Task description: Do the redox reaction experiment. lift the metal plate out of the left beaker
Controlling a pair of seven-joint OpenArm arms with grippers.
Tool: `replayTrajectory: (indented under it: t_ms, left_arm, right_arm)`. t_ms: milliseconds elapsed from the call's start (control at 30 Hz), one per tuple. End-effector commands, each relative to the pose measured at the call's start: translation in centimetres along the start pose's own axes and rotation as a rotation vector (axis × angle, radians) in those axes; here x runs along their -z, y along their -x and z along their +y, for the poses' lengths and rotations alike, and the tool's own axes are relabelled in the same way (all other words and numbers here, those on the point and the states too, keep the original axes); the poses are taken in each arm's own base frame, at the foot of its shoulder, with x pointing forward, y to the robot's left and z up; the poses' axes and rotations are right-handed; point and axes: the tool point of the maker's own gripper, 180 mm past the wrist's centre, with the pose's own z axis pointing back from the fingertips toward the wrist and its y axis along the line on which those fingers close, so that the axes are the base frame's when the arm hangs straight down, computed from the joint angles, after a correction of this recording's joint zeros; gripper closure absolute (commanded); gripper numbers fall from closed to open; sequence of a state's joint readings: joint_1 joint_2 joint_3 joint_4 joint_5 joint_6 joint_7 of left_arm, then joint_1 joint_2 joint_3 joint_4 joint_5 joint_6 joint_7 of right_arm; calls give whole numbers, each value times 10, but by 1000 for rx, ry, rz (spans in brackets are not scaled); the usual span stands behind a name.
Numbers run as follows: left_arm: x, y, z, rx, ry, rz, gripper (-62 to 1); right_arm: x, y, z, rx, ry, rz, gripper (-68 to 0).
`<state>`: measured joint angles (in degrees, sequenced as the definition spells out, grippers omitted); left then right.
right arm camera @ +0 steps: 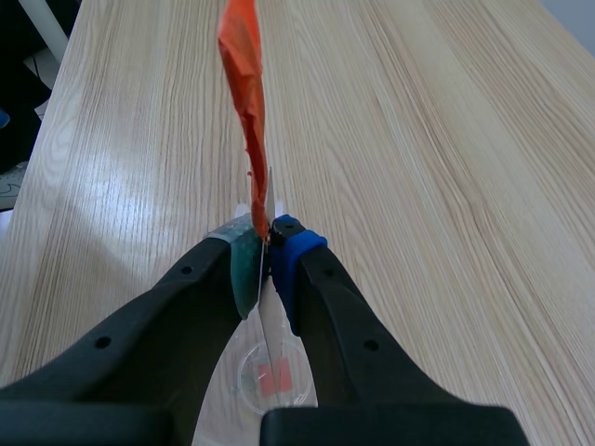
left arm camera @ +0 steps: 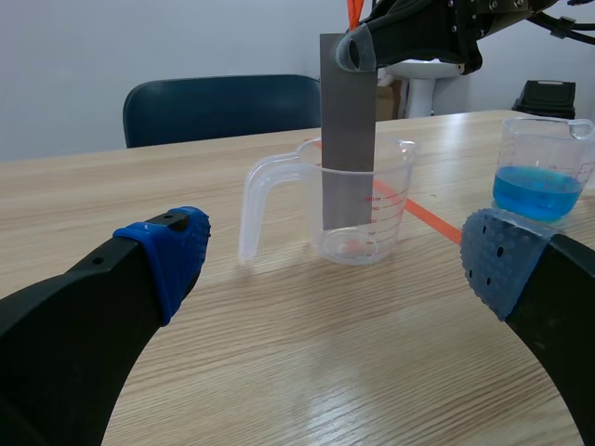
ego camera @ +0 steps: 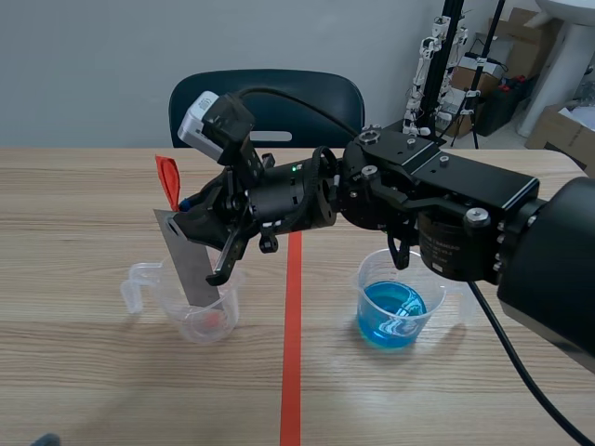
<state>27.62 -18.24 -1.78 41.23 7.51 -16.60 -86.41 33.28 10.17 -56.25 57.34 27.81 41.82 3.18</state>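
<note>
- Leftmost, the left tool sits low over the bench, wide open and holding nothing, and it faces the left beaker from nearby.
- Next, the left beaker stands on the bench to the left of the orange-red tape line. It is clear plastic with a handle and red scale marks, and something small and reddish lies at its bottom.
- Inside it, the metal plate stands on end. It is a long, flat, dull grey strip, its long axis close to vertical, with the top leaning a little away from the tape line. Its lower end is below the rim, though I cannot tell whether it touches the bottom. An orange strip sticks up from its top edge.
- Reaching in from the right across the tape line, the right tool is clamped on the plate's upper part, one pad on each flat face. It has the plate, so the lift looks to be its job.
- Judging from this, the way out is straight up along the plate's long axis until the lower end clears the rim.
- Further right, a beaker of blue liquid stands well apart.
</note>
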Motion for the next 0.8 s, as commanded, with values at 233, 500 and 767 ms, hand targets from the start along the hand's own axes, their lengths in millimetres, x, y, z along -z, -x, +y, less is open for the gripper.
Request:
replayTrajectory:
  t_ms: [233,500,767]
  left_arm:
    - [3,-12,1,3,-5,-65,-568]
    - [3,-12,1,3,-4,-65,-568]
    - [3,-12,1,3,-4,-65,-568]
  right_arm:
    - [-2,-42,10,-79,-41,-95,-6]
    - [-14,-70,22,-146,-68,-141,-6]
    - [-37,-102,16,-98,-61,-189,-6]
